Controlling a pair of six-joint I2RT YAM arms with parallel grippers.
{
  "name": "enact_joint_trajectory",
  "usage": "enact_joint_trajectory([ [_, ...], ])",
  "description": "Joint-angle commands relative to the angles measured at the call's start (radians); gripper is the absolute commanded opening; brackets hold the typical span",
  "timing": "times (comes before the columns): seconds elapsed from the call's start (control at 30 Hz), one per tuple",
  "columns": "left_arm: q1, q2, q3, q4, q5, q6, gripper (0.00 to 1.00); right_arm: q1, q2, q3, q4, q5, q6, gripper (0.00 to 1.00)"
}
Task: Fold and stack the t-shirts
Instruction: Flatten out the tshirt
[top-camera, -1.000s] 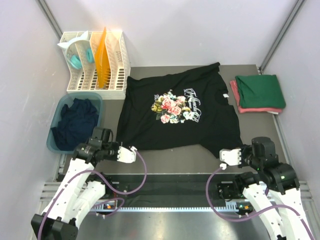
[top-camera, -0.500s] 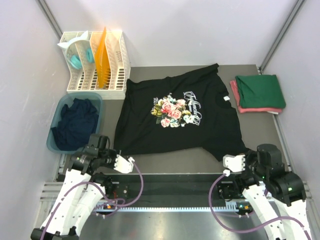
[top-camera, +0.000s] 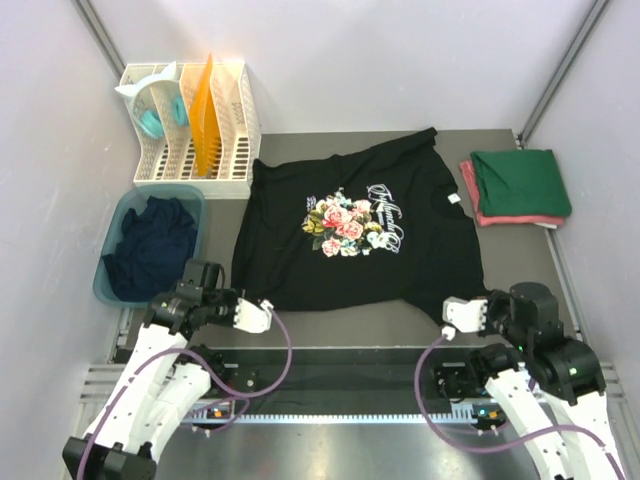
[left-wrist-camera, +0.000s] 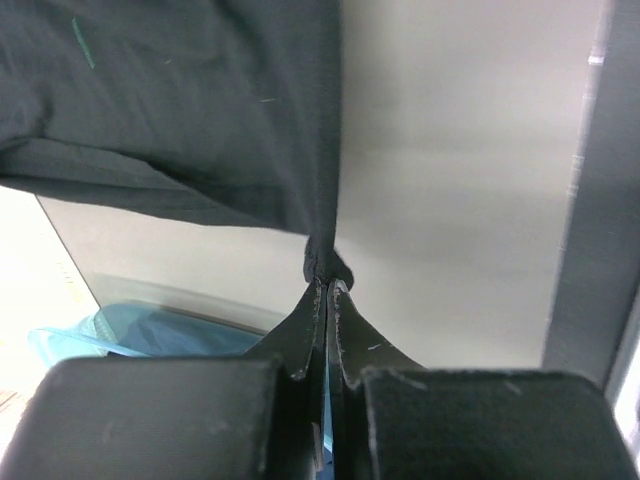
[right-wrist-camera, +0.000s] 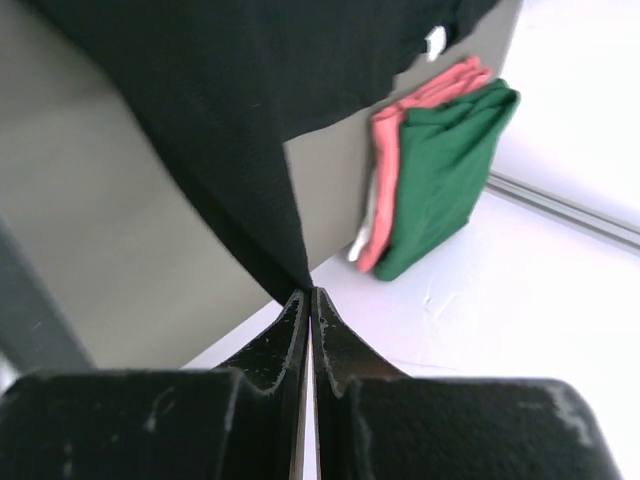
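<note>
One black shirt, spread flat, rose print, white script unreadable; left gripper and right gripper each pinch a near corner.

The table carries a spread black t-shirt, folded shirts, rack, perhaps tub.

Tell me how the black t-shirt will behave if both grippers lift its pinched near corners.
Probably floppy: the black t-shirt bunches into folds at the left gripper. Likely light too: the right gripper holds it by one thin edge.
</note>
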Motion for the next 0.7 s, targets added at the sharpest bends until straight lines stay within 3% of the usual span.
enact_joint_trajectory([
  [0.0, -0.001, 0.052, 0.04, 0.14, -0.033, -0.044, 0.0, 0.012, 0.09, -0.019, 0.278, 0.037, 0.057, 0.0],
  [0.1, -0.001, 0.074, 0.046, 0.161, -0.037, -0.044, 0.0, 0.011, 0.116, -0.066, 0.398, 0.069, 0.057, 0.0],
  [0.2, -0.001, 0.092, 0.038, 0.268, -0.045, -0.058, 0.0, 0.011, 0.144, -0.158, 0.627, 0.154, 0.037, 0.0],
  [0.27, -0.001, 0.129, 0.037, 0.374, -0.071, -0.072, 0.0, 0.009, 0.181, -0.197, 0.854, 0.192, 0.005, 0.0],
  [0.4, -0.001, 0.34, 0.102, 0.815, -0.177, -0.087, 0.0, -0.026, 0.421, -0.215, 1.316, 0.241, -0.044, 0.0],
  [0.43, -0.001, 0.408, 0.147, 0.877, -0.209, -0.096, 0.0, -0.046, 0.484, -0.211, 1.57, 0.251, -0.077, 0.0],
  [0.53, -0.018, 0.696, 0.424, 1.047, -0.287, -0.135, 0.0, -0.089, 0.786, -0.064, 1.964, 0.286, -0.15, 0.0],
  [0.57, -0.027, 0.842, 0.609, 1.104, -0.312, -0.139, 0.0, -0.092, 0.866, 0.006, 2.026, 0.307, -0.17, 0.0],
  [0.63, -0.044, 1.066, 0.838, 1.158, -0.368, -0.119, 0.0, -0.097, 1.058, 0.279, 2.117, 0.375, -0.235, 0.0],
  [0.67, -0.047, 1.142, 1.102, 1.164, -0.381, -0.116, 0.0, -0.097, 1.107, 0.374, 2.128, 0.387, -0.257, 0.0],
])
